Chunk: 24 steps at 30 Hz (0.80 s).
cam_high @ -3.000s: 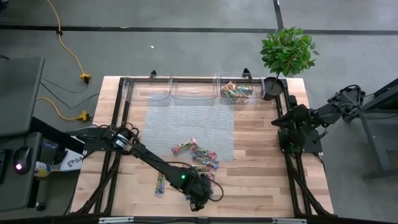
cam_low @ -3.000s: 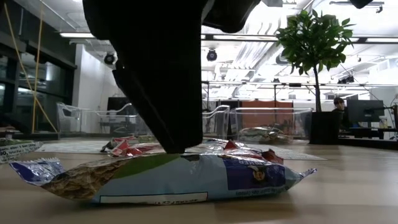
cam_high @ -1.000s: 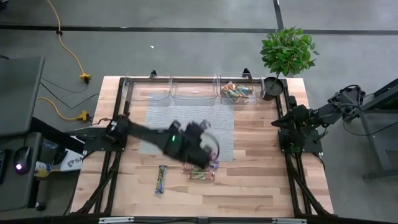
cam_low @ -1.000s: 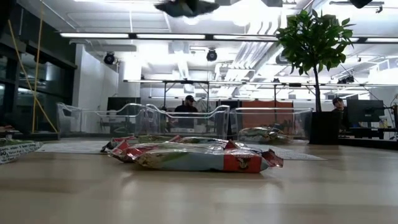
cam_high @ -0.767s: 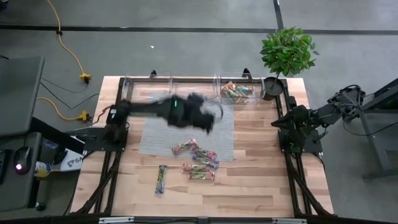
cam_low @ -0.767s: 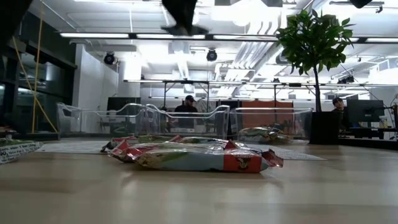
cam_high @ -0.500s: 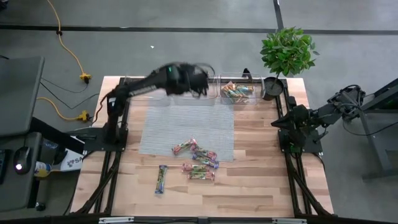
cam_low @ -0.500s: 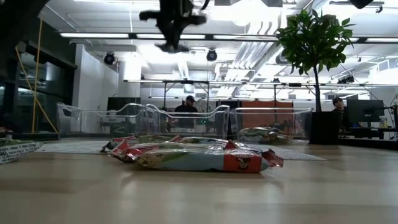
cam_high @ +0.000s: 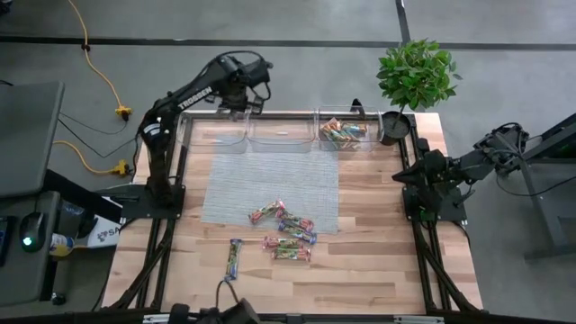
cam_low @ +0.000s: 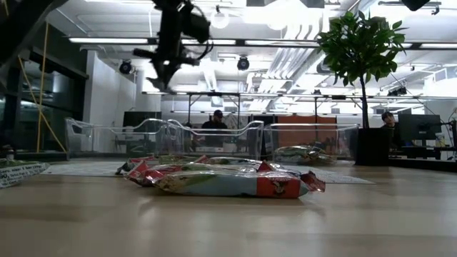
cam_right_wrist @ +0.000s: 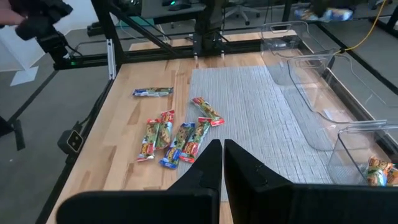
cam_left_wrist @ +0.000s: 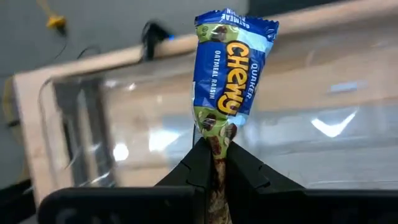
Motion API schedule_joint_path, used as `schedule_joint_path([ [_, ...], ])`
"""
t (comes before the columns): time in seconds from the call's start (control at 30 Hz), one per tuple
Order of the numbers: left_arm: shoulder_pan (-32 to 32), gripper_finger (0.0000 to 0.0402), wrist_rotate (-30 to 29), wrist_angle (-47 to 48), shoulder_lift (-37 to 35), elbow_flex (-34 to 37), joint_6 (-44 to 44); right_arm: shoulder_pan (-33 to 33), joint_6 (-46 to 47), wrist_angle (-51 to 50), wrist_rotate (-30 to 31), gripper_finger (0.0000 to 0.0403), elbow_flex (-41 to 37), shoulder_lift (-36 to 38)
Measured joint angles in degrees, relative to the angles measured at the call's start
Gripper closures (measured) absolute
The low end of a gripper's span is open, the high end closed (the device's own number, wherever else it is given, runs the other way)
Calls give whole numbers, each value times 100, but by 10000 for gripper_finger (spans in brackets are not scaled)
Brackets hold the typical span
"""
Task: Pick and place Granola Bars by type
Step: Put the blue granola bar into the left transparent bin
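The left gripper (cam_high: pixel 236 101) hangs high over the far-left end of the bench (cam_high: pixel 378 270), above the leftmost of three clear bins (cam_high: pixel 216 131). Its fingers (cam_left_wrist: pixel 205 163) pinch one end of a blue granola bar (cam_left_wrist: pixel 227 74), which stands up from them in the left wrist view, the wrapper printed with "Chewy".

Next along the far edge, the middle bin (cam_high: pixel 281 133) shows no bars that I can make out. In front of it lies a grey woven mat (cam_high: pixel 270 184), and a loose cluster of bars (cam_high: pixel 283 232) sits at the mat's near edge, some on the bare wood. One blue-green bar (cam_high: pixel 232 259) lies apart, near the cluster's left on the wood.

The rightmost bin (cam_high: pixel 342 132) holds several green-orange bars. A potted plant (cam_high: pixel 414 76) stands at the far-right corner.

The right gripper (cam_right_wrist: pixel 222 163) waits beside the bench's right edge, fingers pressed together and holding nothing.
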<state>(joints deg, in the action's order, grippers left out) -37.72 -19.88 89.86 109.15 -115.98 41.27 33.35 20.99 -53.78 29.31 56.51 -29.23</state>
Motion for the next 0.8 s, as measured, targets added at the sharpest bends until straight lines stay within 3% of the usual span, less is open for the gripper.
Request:
schedule_joint_path([
  [0.27, -12, 377, 70, -30, -984, 2233, 511, 0, -2, 0, 76, 403, 0, 0],
  [0.43, -19, 377, -3, -917, -1743, 3420, 966, 1, 0, 0, 75, 403, 0, 0],
  [0.8, -62, 376, -399, -1356, -2001, 3667, 1142, -1, 0, 0, 53, 403, 0, 0],
])
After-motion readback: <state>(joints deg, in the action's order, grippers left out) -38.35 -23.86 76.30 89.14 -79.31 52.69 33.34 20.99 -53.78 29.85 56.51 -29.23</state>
